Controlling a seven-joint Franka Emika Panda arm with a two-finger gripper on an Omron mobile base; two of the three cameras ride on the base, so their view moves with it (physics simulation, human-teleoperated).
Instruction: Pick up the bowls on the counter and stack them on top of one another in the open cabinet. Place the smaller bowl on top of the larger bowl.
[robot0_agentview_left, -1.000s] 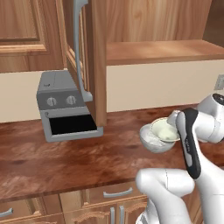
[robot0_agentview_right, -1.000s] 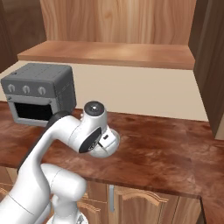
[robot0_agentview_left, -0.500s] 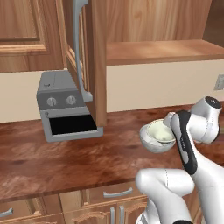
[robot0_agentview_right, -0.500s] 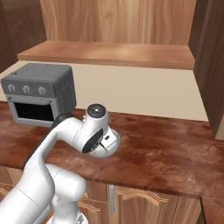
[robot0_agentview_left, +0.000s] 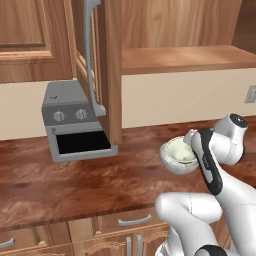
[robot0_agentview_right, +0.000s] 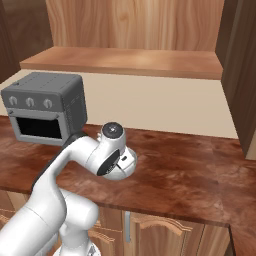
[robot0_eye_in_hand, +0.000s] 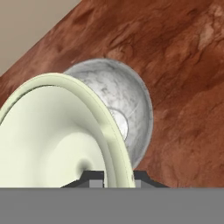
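1. Reaching the mid-brown wooden open cabinet (robot0_agentview_left: 180, 57) shelf above means a long lift off the glossy reddish-brown counter (robot0_agentview_left: 75, 182).
2. Wide grey speckled stone-look larger bowl (robot0_eye_in_hand: 116, 94) sits touching, could get knocked.
3. Plain pale cream smaller bowl (robot0_eye_in_hand: 57, 131): rim pinched, could slip.
4. Gripper (robot0_eye_in_hand: 114, 176) fingers clamped on that rim.

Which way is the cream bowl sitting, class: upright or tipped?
Upright. In the hand view the cream bowl is roughly upright, its hollow facing the camera, with the grey bowl behind it over the counter.
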